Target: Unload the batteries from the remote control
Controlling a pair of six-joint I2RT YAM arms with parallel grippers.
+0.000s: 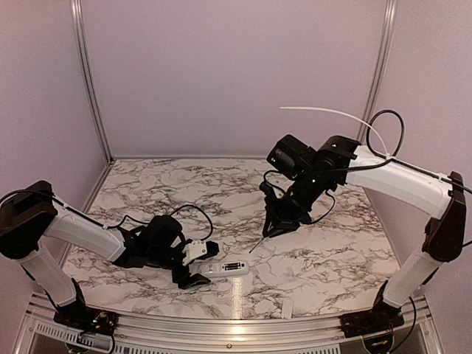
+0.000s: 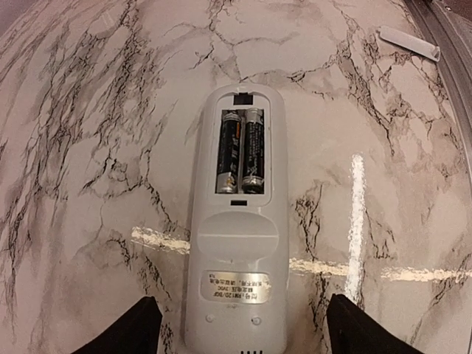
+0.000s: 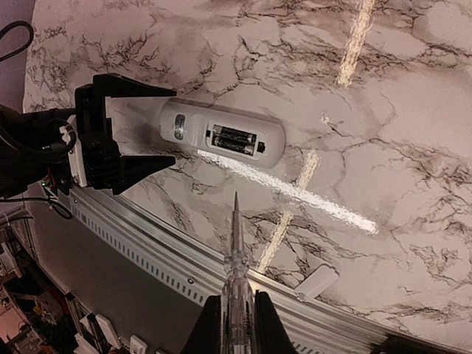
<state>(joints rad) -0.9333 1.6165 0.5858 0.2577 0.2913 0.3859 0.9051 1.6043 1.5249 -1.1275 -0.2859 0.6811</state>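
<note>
The white remote control (image 2: 236,251) lies back up on the marble table, its compartment uncovered. Two dark batteries (image 2: 240,150) sit side by side inside it. My left gripper (image 2: 243,328) is open, one finger on each side of the remote's near end with a gap to each side. The top view shows the remote control (image 1: 225,268) just right of the left gripper (image 1: 200,264). My right gripper (image 3: 234,317) is shut on a thin clear pointed stick (image 3: 236,243), held above the table; its tip points toward the remote control (image 3: 221,134) and the batteries (image 3: 234,139) without reaching them.
A small flat white plastic piece (image 1: 287,308) lies near the front edge, right of the remote; the left wrist view has it at the far right (image 2: 409,42). A metal rail (image 3: 184,258) runs along the table's near edge. Walls close in the back and sides.
</note>
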